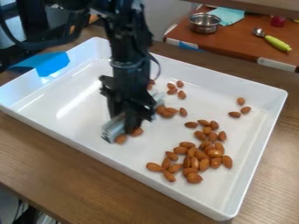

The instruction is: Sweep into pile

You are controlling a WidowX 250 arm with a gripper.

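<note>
The black gripper [130, 118] hangs low over the left-middle of the white tray [257, 157], with a pale, flat sweeping tool [115, 127] at its fingertips. The tool stands on the tray floor, its middle hidden behind the gripper. Close against the tool's right side lie a few almonds [121, 139], and others [168, 111] sit just right of the gripper. A loose pile of almonds [201, 155] spreads over the tray's lower right. Several more lie scattered near the back and right walls.
The tray's raised walls surround the almonds on a wooden table [70, 164]. Blue tape [51, 63] covers part of the left wall. Behind, a brown surface [234, 43] holds a metal pot [204, 23], a teal cloth [227, 15] and a green-handled spoon [277, 43].
</note>
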